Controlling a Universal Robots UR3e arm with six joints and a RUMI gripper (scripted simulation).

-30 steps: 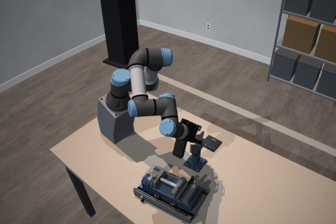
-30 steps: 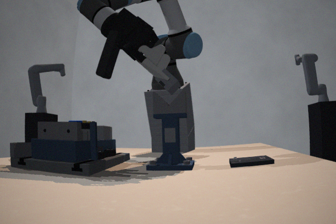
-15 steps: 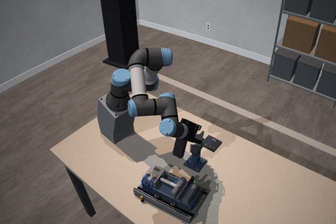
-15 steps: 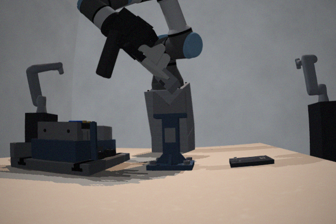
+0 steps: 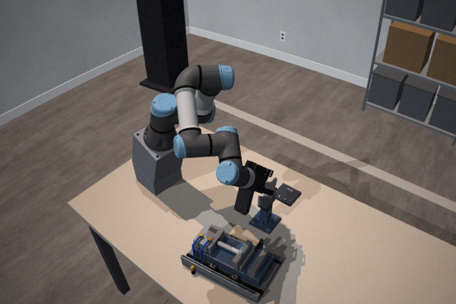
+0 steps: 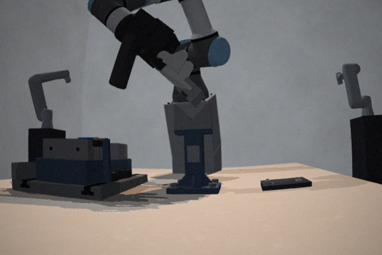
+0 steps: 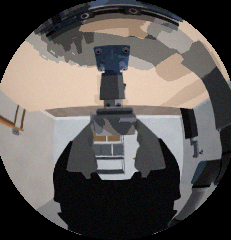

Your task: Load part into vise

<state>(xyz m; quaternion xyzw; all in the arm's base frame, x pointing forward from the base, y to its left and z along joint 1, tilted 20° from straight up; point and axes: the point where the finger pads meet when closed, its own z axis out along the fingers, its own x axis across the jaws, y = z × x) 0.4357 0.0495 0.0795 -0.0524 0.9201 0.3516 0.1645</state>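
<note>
Grey part (image 6: pixel 196 99) – tilted, in V-block (image 6: pixel 193 113) notch

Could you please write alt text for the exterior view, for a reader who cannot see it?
The robot arm's gripper, tilted downward, is shut on the part in the notch of the V-block at the table's middle. The open vise sits to the left, and the dark infeed plate lies bare to the right.

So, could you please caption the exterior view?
Claw shut on the grey block part at the blue-footed V-block.
</note>
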